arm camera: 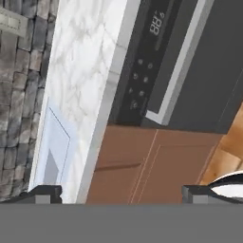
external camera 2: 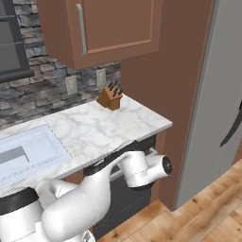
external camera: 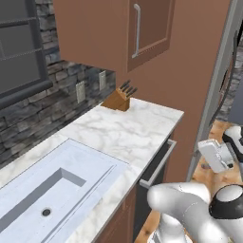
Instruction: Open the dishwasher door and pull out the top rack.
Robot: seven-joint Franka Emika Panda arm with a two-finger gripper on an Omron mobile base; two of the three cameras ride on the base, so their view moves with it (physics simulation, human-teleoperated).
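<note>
Dark grey flat dishwasher door (arm camera: 204,80) shut, silver bar handle (arm camera: 176,66) well ahead of released gripper (arm camera: 121,193); marble counter (arm camera: 80,85) beside.

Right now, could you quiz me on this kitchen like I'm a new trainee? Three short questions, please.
1. True or false: the dishwasher door is already hanging open.
2. What stands at the back of the marble counter, near the wall?
A. a kettle
B. a knife block
C. a toaster
3. Fill in: in the hand view, the gripper has its two fingertips set wide ____, with nothing between them.

Key:
1. False: the door sits closed under the counter, its silver bar handle untouched.
2. B
3. apart
</note>
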